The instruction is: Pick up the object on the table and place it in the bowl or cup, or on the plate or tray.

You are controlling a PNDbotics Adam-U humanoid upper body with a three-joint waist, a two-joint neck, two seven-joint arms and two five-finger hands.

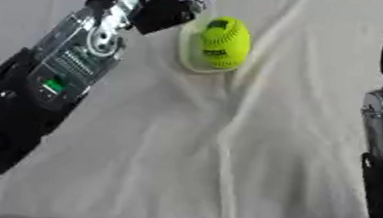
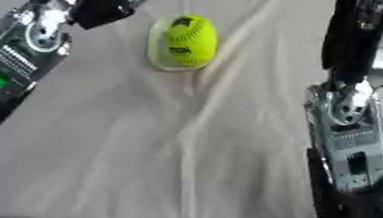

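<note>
**Yellow ball sits on pale dish, both hands up at far edge**

Tabletop covered by a cream cloth, creased: one long fold runs from the near edge up the middle toward the dish, more wrinkles fan out at the far side. Dark strip of room visible at the top left corner; nothing else of the room can be made out. Near edge of the cloth shows a dark band below it.

Neon yellow-green ball with dark print and stitching, rests on a small pale plate, far centre-left of the cloth. Ball covers most of the plate; only the plate's left and near rim show.

Left arm comes in from the lower left, silver forearm with a green label. Left hand just left of the plate, near the ball, not seen touching it; fingers mostly cut off by the frame top, state cannot tell.

Right arm upright at the right side. Right hand well apart from the ball, dark fingers pointing up and away, holding nothing.
</note>
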